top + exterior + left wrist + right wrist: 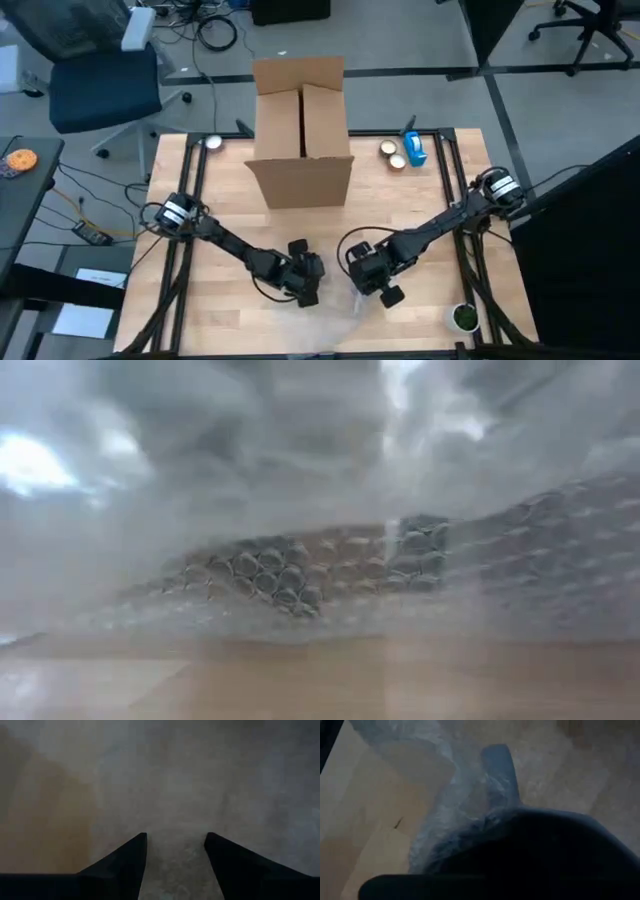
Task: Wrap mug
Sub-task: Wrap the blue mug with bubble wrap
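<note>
A clear bubble-wrap sheet [338, 312] lies at the table's near edge, between the two arms. In the low view the bubble wrap [300, 575] stands bunched up close to the camera. My left gripper [305, 282] is at the sheet's left side. It is open [176, 839], with grey wrap filling the view beyond its fingers. My right gripper [382, 287] is at the sheet's right side. In its wrist view, wrap [445, 805] drapes over a dark rounded shape [530, 855] that I cannot identify. A small round white vessel with a green inside [463, 318], possibly the mug, stands at the near right corner. My left gripper points its open fingers [135, 855] at the bubble wrap [175, 795], slanting down from the table's left. I cannot tell whether they touch the wrap.
An open cardboard box [300, 130] stands at the far middle of the table. Two small rolls [392, 154] and a blue object [413, 150] lie to its right. A small round thing [212, 141] sits at the far left corner. Bare wood lies between the box and the grippers.
</note>
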{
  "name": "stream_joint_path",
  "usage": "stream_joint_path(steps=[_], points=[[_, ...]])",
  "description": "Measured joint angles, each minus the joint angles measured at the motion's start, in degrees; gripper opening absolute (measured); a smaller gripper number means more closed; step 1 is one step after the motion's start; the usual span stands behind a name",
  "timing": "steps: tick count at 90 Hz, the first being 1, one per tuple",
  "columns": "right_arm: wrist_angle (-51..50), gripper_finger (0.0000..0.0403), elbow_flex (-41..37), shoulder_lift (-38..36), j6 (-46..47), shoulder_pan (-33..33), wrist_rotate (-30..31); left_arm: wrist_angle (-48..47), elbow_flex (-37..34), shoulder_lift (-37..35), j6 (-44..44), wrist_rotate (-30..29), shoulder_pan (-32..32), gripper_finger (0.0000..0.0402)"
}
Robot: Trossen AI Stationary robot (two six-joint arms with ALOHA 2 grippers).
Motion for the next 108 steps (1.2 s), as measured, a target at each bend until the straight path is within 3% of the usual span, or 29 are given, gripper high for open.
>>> stream_joint_path(steps=[45, 88, 108], points=[[5.98, 0.0, 1.33, 0.02, -4.77, -0.67, -1.5, -1.24, -0.46, 0.2, 5.23, -4.7, 6.96, 0.0192], [12.13, 0.0, -2.75, -0.33, 16.61, -4.66, -2.1, -0.02, -0.39, 0.24, 7.38, -4.33, 7.39, 0.0192], [10.86, 0.0, -0.98, 0.01, 17.88, -4.62, -3.62, -0.09, -0.39, 0.24, 6.42, -4.3, 7.37, 0.0192]])
